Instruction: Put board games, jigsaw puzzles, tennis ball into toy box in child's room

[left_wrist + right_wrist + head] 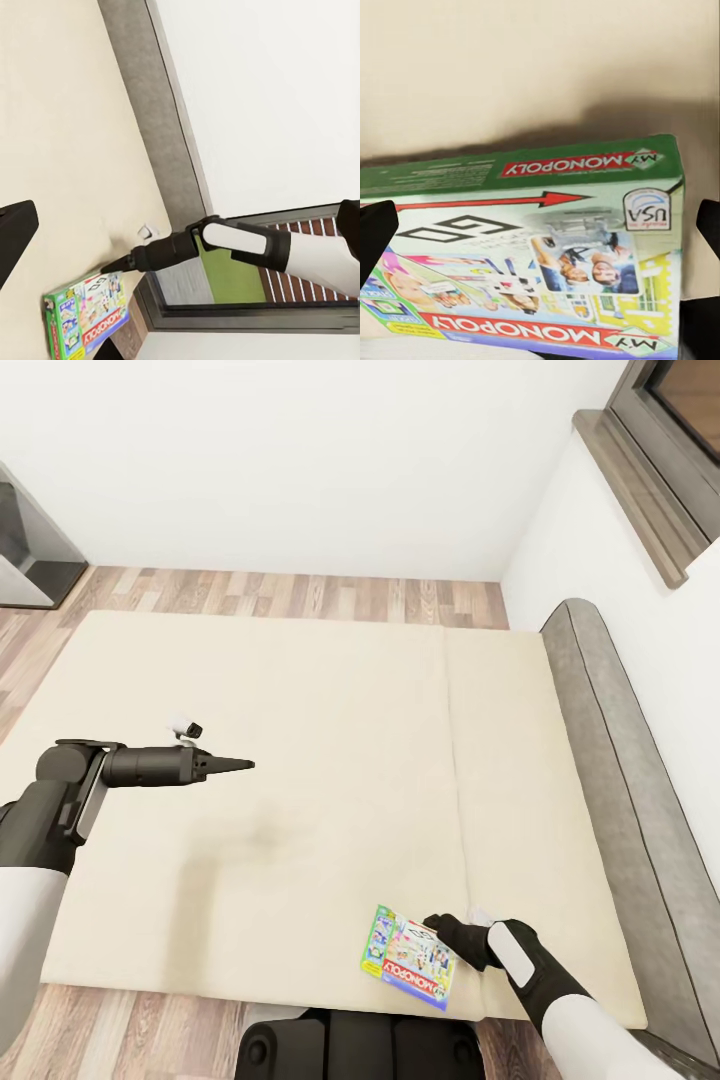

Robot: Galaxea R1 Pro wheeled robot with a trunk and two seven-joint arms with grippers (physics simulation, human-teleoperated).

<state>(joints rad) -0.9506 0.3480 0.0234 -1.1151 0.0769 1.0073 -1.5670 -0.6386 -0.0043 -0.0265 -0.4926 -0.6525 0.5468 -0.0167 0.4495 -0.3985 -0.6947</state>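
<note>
On the wide beige bed (300,760), the right hand (432,923) comes in spread open on the board game (408,957) lying flat just beyond its fingertips, and a shallow bite could just shove it off the edge.

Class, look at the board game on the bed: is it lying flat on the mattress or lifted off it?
Cannot tell for sure. The board game looks flat near the bed's front edge, right end effector at it.
</note>
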